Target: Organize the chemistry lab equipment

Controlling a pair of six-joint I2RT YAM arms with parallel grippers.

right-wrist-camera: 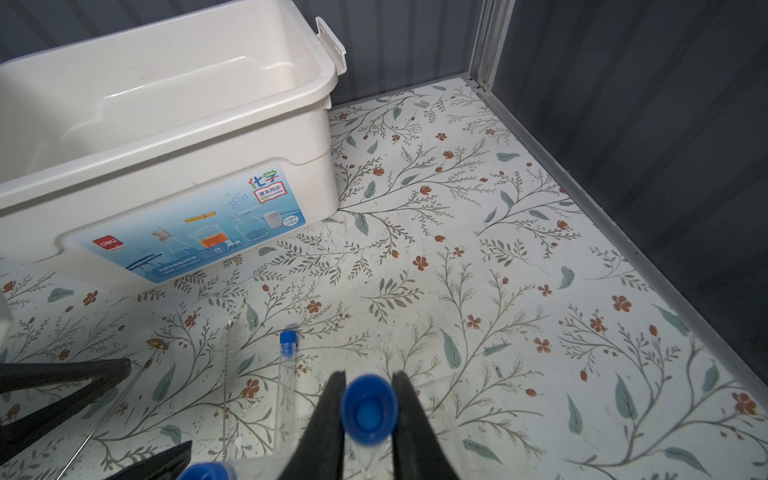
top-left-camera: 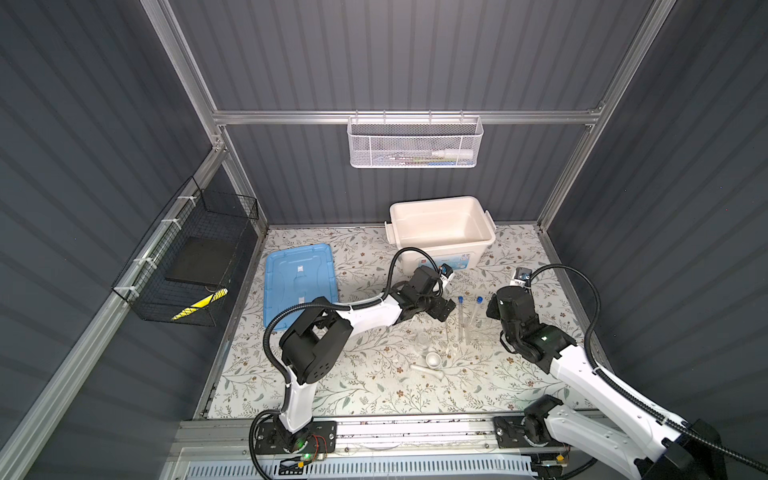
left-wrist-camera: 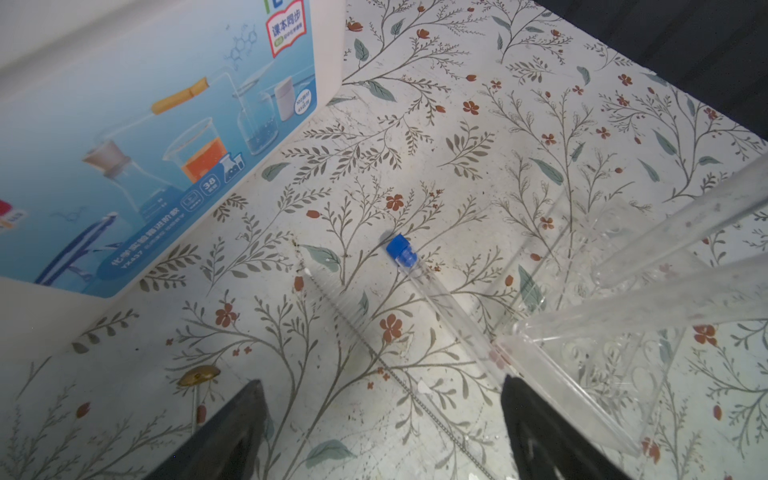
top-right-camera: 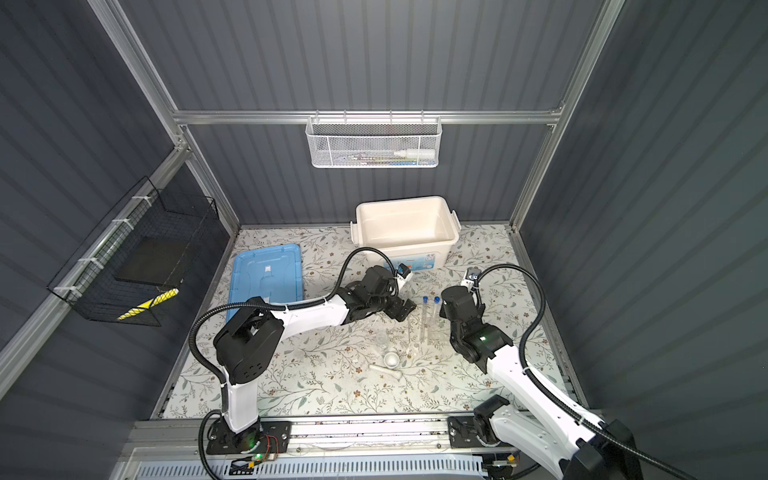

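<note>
Pinching test tube [right-wrist-camera: 369, 409] at blue cap with right gripper [right-wrist-camera: 369, 386], right of centre, by clear rack [left-wrist-camera: 561, 386]. Spread wide, left gripper [left-wrist-camera: 382, 432] over second tube [left-wrist-camera: 436, 299] lying on mat [left-wrist-camera: 457, 124]. Probably light, slick, brittle: hold near cap.

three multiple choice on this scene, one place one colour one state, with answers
1. Versus the white plastic tub, the flat blue plastic lid lies: A on top; B inside; C beside, on the mat.
2. The cap of the held slim clear test tube is: A blue; B red; C white.
3. The right fingers are: A wide open; B shut on that tube; C shut on a spoon.
C, it lies flat on the mat; A, blue in the wrist view; B, both fingers press the cap.
</note>
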